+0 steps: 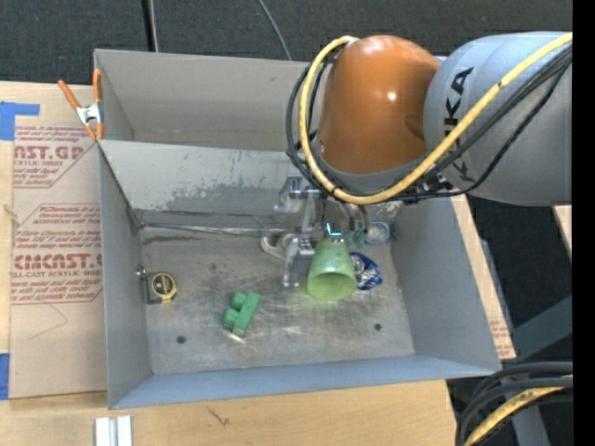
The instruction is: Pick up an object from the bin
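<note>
My gripper (296, 260) reaches down into the middle of the bin, below the orange cover on the wrist. A pale green plastic cup (330, 272) lies tilted right beside it on its right, with the narrow end up under the gripper and the wide mouth toward the bin's front. Whether the cup is gripped or only touched is hidden. A blue and white crumpled thing (368, 270) lies just right of the cup, partly covered by it.
A small green block (241, 311) lies on the floor toward the front, left of the gripper. A little yellow and black tape measure (161, 287) sits near the left wall. The arm comes in from the right over the bin's right half.
</note>
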`<state>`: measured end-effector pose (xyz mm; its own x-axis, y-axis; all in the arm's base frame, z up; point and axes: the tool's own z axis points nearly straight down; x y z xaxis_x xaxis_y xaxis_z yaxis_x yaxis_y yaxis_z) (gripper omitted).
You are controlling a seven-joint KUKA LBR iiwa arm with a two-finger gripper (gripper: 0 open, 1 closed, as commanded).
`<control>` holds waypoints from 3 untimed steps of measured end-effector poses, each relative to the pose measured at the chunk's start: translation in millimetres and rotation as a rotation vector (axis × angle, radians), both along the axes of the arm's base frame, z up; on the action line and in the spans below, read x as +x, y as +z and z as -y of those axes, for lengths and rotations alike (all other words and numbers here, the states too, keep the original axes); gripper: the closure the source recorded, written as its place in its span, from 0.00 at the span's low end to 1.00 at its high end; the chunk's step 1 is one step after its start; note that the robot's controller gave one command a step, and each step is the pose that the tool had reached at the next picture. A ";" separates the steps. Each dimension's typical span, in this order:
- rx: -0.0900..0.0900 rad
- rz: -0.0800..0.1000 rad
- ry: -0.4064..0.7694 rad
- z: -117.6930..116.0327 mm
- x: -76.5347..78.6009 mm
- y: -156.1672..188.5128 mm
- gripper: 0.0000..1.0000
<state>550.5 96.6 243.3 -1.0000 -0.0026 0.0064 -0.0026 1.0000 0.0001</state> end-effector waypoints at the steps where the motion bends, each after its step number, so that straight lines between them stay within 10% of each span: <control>1: 0.002 0.011 0.600 -36.5 14.4 -169.3 0.00; 3: 0.005 0.008 0.953 -45.3 -2.9 -139.9 0.00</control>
<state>547.6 141.9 103.4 -0.5769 -0.8168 -0.0026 -0.8168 0.5769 0.0003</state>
